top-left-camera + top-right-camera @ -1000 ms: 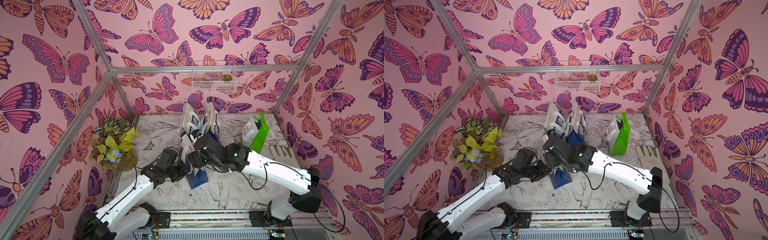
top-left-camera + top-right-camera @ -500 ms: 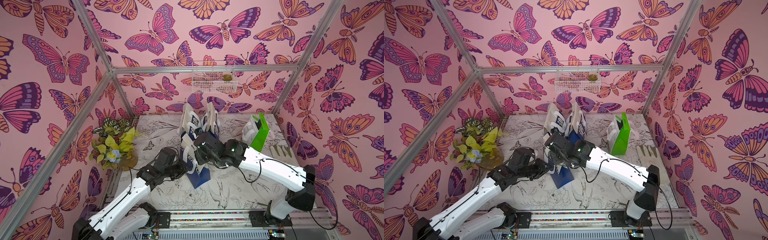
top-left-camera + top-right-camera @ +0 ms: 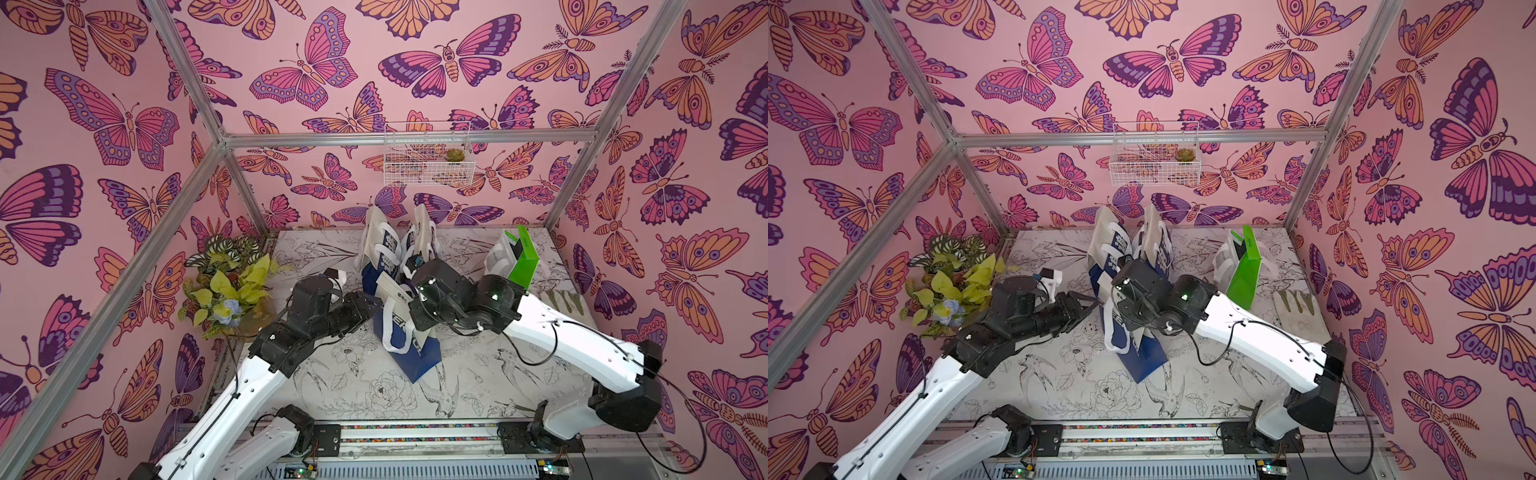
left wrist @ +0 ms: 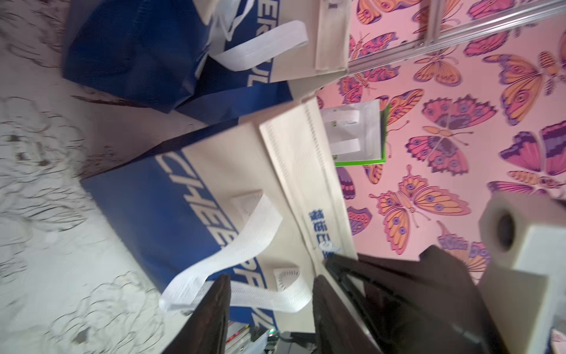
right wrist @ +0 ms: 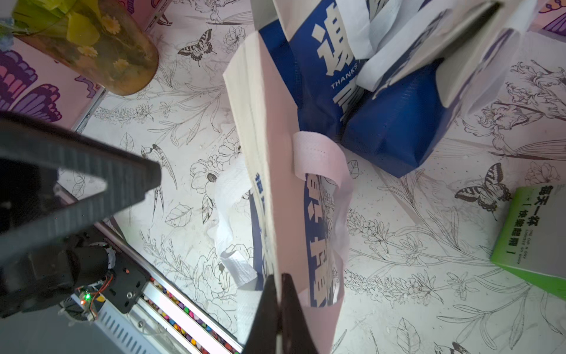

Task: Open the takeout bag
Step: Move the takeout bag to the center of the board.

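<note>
Butterfly-papered walls enclose a sketch-printed worktop (image 3: 353, 390), and the takeout bag (image 3: 419, 361) is stood at the centre of the frame in both top views. The right jaws are pressed together on the bag's cream upper rim (image 5: 245, 122) — one wall is judged to be pinned so that the other can be drawn away. The left jaws are spread, holding nothing, just beside the white handle (image 4: 245, 233) — apparently placed to take the facing wall. The right arm (image 3: 561, 336) is bent over the bag from the lower right, and the left arm (image 3: 257, 386) is stretched in low from the lower left.
</note>
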Controlling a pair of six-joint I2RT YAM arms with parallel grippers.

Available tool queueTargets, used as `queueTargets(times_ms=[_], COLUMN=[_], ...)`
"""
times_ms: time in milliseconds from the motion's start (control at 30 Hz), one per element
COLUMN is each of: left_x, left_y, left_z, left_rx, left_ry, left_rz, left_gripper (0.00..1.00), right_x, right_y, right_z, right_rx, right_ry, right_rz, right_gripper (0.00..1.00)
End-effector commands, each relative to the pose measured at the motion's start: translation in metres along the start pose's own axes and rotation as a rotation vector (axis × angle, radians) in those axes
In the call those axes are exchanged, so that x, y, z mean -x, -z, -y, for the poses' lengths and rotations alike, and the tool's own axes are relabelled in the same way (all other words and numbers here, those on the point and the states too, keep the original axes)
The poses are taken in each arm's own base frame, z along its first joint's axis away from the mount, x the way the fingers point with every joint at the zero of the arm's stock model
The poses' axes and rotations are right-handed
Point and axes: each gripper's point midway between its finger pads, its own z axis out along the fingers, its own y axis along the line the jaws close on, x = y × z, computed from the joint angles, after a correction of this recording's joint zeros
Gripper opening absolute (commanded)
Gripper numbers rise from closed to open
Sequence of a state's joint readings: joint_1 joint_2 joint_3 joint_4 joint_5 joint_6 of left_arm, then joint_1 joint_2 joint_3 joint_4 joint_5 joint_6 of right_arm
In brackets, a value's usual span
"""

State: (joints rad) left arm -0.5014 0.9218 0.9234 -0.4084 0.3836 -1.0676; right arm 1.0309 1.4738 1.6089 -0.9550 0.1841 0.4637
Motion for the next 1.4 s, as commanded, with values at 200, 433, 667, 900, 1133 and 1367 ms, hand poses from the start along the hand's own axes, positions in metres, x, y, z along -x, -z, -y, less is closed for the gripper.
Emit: queueTargets(times_ms=[200, 433, 667, 900, 1133, 1367], left_x=[-0.002, -0.002, -0.005, -0.007, -0.006, -0.005], left_y=[-0.044, -0.063, -0.07, -0.069, -0.073, -0.076], left_z=[0.051, 0.056, 0.042, 0.042, 0.046, 0.047], left_rx=[-0.308, -0.339, -0.293, -0.282, -0.305, -0.305], left_ry=[0.036, 0.035, 0.042, 0.024, 0.015, 0.006], left_rz=[-0.071, -0.088, -0.096, -0.106, -0.11, -0.112], left_gripper=[0.44, 0.43, 0.42, 0.43, 0.43, 0.43], right_x=[-0.028, -0.01, 0.009, 0.017, 0.021, 0.02], right_y=[0.012, 0.02, 0.008, 0.0, 0.004, 0.01], right_z=[0.036, 0.04, 0.034, 0.037, 0.028, 0.028], right_rx=[0.091, 0.066, 0.082, 0.114, 0.26, 0.343], right_ry=[-0.079, -0.089, -0.11, -0.158, -0.203, -0.237], right_rz=[-0.035, 0.0, 0.004, 0.011, 0.029, 0.05], right_gripper=[0.03, 0.36, 0.26, 0.09, 0.0, 0.0])
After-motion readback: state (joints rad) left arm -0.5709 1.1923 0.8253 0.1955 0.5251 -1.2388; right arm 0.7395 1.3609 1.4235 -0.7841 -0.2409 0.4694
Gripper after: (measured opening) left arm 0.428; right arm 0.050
